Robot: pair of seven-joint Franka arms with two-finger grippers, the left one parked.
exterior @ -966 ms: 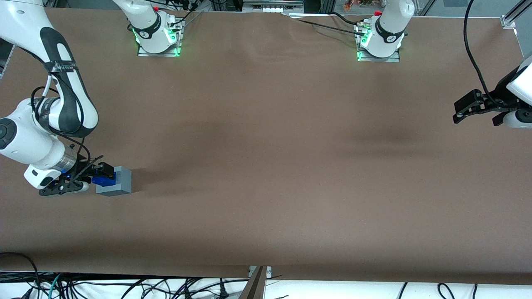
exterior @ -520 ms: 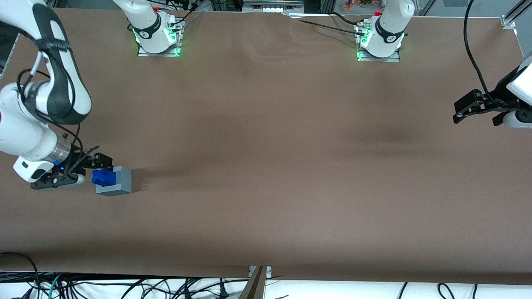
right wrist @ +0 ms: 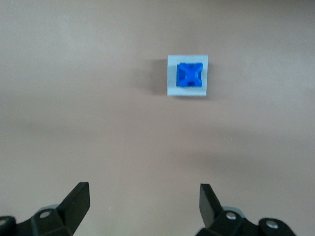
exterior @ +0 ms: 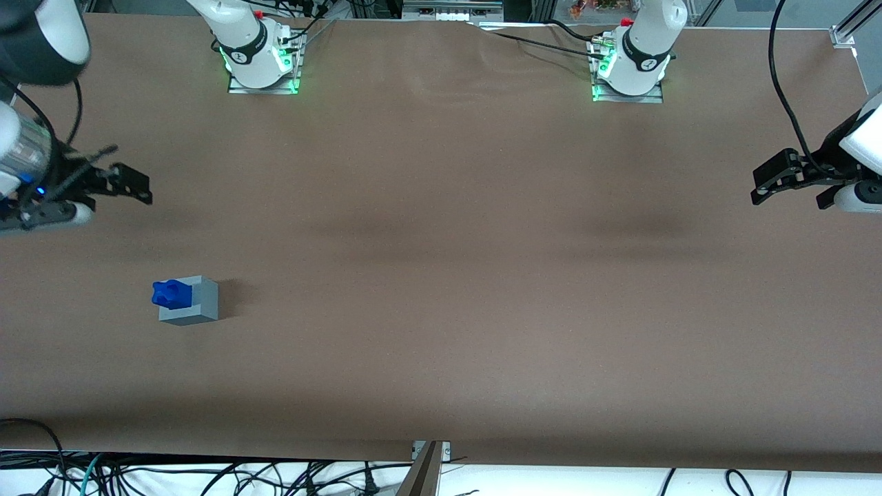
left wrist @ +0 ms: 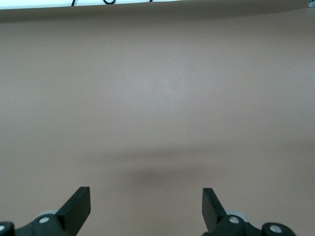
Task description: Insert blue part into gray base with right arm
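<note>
The gray base (exterior: 195, 308) rests on the brown table at the working arm's end. The blue part (exterior: 170, 294) sits in the base's recess, its knobbly end sticking straight up. In the right wrist view the blue part (right wrist: 190, 75) fills the square opening of the gray base (right wrist: 172, 76). My right gripper (exterior: 131, 187) hangs open and empty, raised well off the table and farther from the front camera than the base. Both fingers (right wrist: 78, 200) stand wide apart with bare table between them.
Two arm pedestals (exterior: 262, 63) (exterior: 628, 69) with green lights stand at the table's edge farthest from the front camera. Cables (exterior: 207, 475) lie along the nearest edge. The brown tabletop (exterior: 441, 275) stretches bare toward the parked arm's end.
My gripper has let go of the blue part, drawn back from the base and risen, moving away from the front camera. The blue part stays in the base.
</note>
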